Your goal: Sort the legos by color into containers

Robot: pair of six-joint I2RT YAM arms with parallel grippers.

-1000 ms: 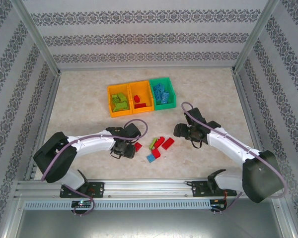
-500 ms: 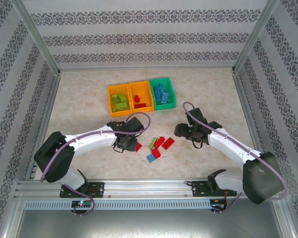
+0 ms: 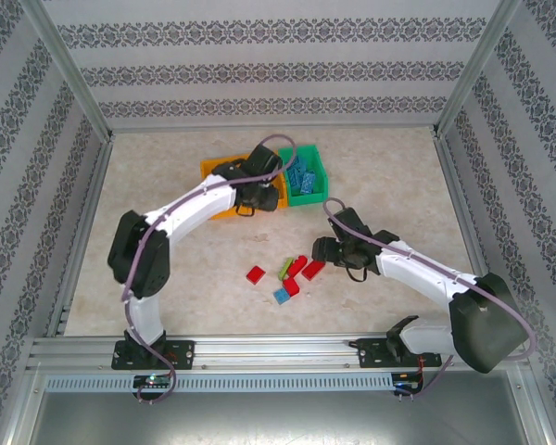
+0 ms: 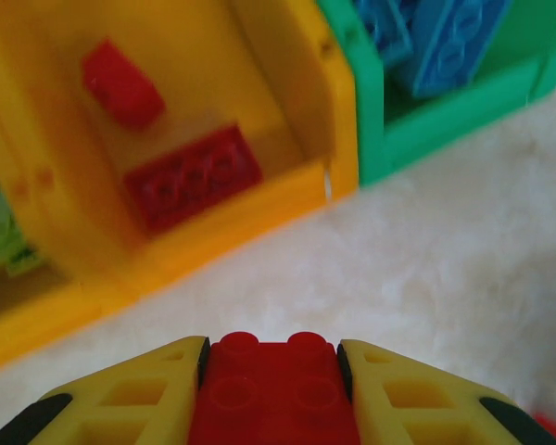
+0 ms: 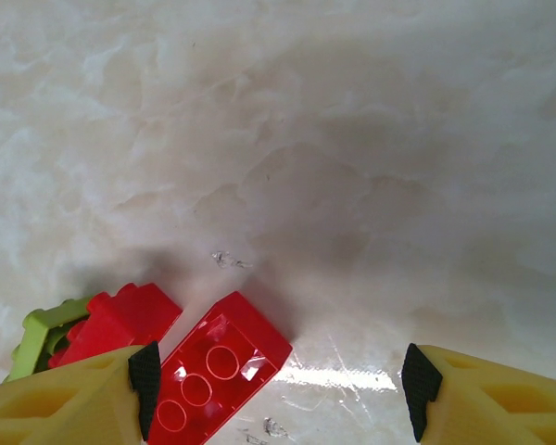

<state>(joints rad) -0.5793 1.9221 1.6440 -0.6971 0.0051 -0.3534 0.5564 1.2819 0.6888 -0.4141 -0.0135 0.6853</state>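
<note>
- now, against the view of a second ago, the left claw has swung from the loose pile up to the bins. it is clamped on a held red brick and hangs just short of the middle orange bin, where two red bricks already lie.
- the right claw has barely moved, still beside the pile. its fingers are apart, gripping nothing, over a lying red brick.
- meaning: one more red piece looks ready to drop in; six loose bricks in red, lime and blue still wait.
- blue pieces sit in the green bin; the left orange bin is mostly behind the arm.
- surface: a pale, marbled, glossy worktop.
- room: patterned wallpaper and an aluminium frame close it in.
</note>
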